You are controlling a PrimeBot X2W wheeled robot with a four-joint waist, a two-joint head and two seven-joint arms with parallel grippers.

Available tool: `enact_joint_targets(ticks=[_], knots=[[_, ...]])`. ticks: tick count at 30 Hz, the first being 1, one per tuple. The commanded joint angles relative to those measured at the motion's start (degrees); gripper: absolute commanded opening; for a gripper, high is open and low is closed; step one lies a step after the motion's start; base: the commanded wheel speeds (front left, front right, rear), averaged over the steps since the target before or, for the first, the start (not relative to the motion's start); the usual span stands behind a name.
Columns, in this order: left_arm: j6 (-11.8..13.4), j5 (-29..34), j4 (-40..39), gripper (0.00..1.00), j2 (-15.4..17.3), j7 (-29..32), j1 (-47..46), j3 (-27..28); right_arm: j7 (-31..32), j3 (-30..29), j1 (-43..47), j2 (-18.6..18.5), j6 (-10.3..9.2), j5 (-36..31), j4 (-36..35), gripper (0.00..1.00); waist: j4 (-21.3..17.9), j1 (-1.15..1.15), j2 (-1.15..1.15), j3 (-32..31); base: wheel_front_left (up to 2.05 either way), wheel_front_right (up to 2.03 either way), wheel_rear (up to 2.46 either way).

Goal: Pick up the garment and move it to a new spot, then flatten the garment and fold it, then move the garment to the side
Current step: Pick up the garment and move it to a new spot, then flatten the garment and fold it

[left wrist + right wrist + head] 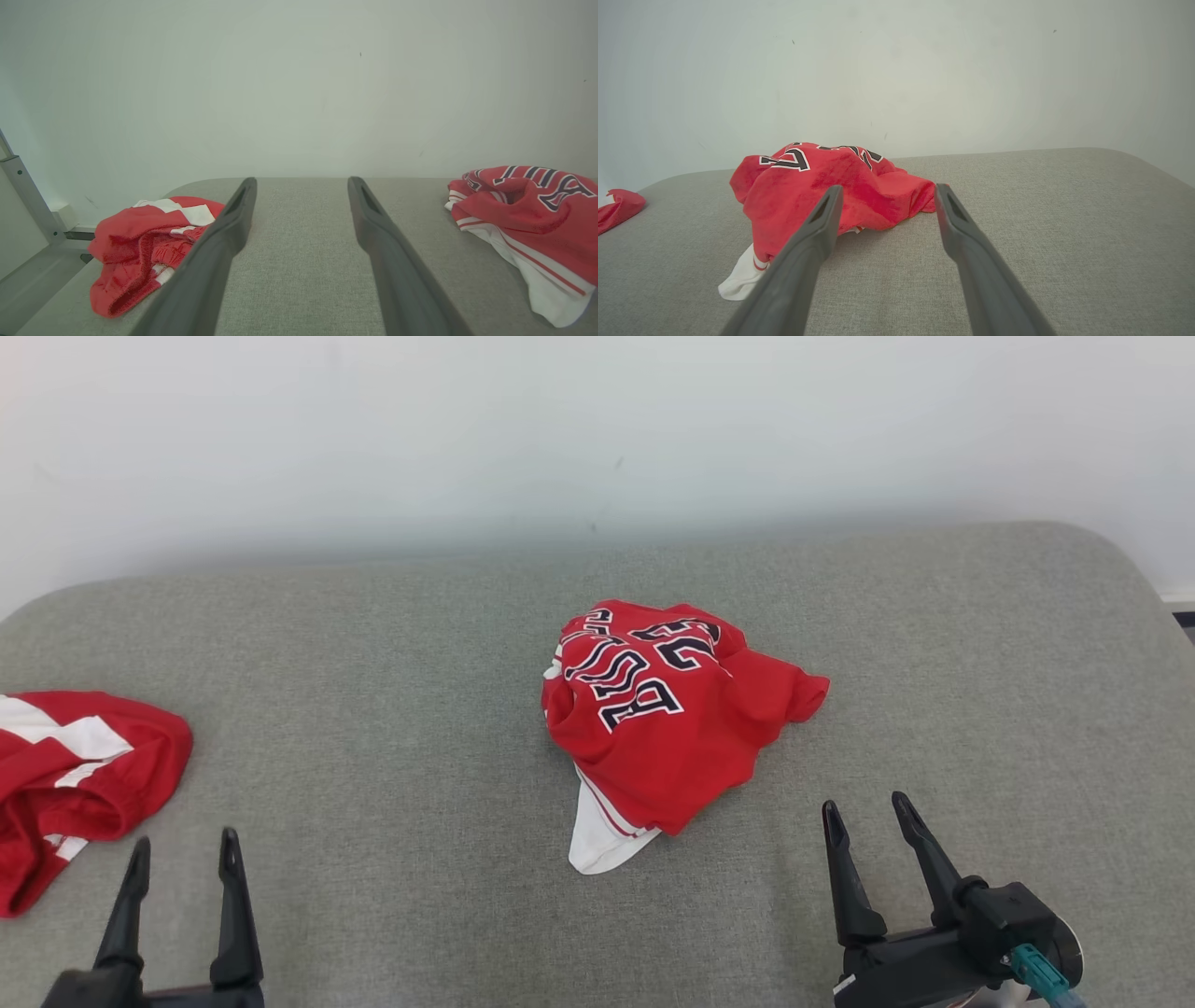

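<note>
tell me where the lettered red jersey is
In the head view the red jersey lies crumpled just right of centre on the grey surface, ahead and left of the right gripper, well apart from the other red garment at the left edge.

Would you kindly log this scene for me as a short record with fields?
surface: grey padded surface
centre: red lettered jersey, crumpled, white edge toward the robot
left side: red and white garment, bunched
left gripper: open, empty, touching nothing
right gripper: open, empty, short of the jersey
task stage: nothing picked up yet
</note>
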Motion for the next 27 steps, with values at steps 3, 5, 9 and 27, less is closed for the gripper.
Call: enact_joint_targets(ticks=[3, 5, 9, 27], knots=[[-0.75, 1.57, 0.34, 1.00, -0.82, -0.19, 1.71, 0.88, -0.03, 0.07, 0.51, 0.07, -0.12, -0.15, 0.16, 1.00, 0.41, 0.01, 0.00, -0.53, 0.00, 0.00, 0.00], [-0.90, 2.63, 0.54, 1.00, -1.26, -0.19, 2.66, 1.36, -0.03, 0.08, 0.78, 0.07, -0.12, -0.31, 0.31, 1.00, 0.62, 0.01, 0.00, -0.96, 0.00, 0.00, 0.00], [-1.87, 5.39, 1.83, 1.00, -1.55, -0.19, 3.94, 0.98, -0.03, 0.07, 1.02, 0.07, -0.12, -1.05, 0.74, 1.00, 1.03, 0.01, 0.00, -1.59, 0.00, 0.00, 0.00], [-4.81, 7.22, 3.31, 1.00, -2.38, -0.19, 3.38, 0.15, -0.03, -1.06, 2.08, 0.07, -0.12, -2.44, 0.90, 1.00, 0.54, 0.01, 0.00, -2.95, 0.00, 0.00, 0.00]])
